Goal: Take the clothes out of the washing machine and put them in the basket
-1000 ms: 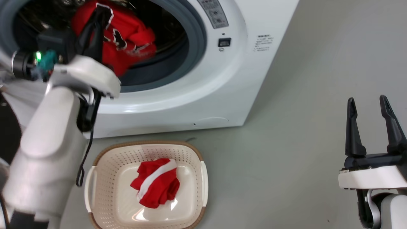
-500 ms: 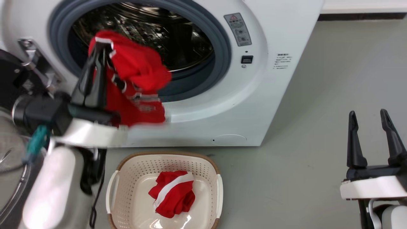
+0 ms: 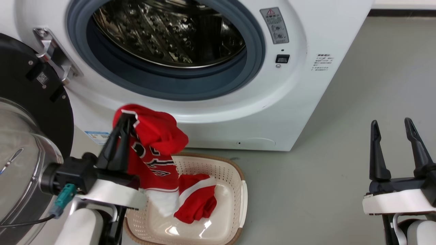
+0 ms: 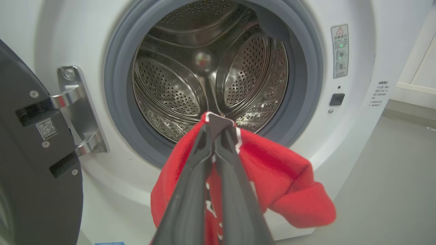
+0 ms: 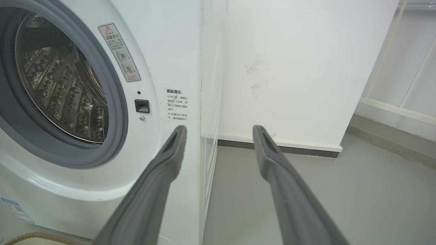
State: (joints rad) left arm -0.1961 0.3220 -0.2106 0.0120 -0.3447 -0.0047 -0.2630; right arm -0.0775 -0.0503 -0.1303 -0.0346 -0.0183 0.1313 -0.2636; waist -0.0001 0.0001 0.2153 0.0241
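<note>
Since 1 second ago your left arm has drawn the jersey (image 3: 153, 136) out through the grey ring and down. It hung in the mouth of the drum then and hangs below the opening now. Your head camera has shifted sideways too, so discount the shift of the whole picture.

The washing machine (image 3: 299, 102) stands ahead with its door (image 3: 30, 136) swung wide to your left. The drum (image 3: 170, 30) looks empty in both the head view and the left wrist view, where bare steel shows to the back (image 4: 177, 85).

The basket (image 3: 242, 190) sits on the floor (image 3: 323, 190) just in front of the machine. It already holds the striped garment (image 3: 199, 204).

The jersey hangs with its long axis slanting down and to the right from the left pincer (image 3: 124, 119). That pincer is clamped tight on a fold at its tips (image 4: 218, 119). The hem falls over the basket's left part, close to the striped garment, though you cannot tell whether they touch.

The coming drop turns on 1 relation: the basket's middle lies below and to the right of the left pincer's tips. Judge a short carry rightward before you release, so the bulk clears the rim.

The right pincer (image 3: 391, 122) is spread wide with nothing in it (image 5: 219, 127). It stands well apart to the right, so the left arm is far nearer.
</note>
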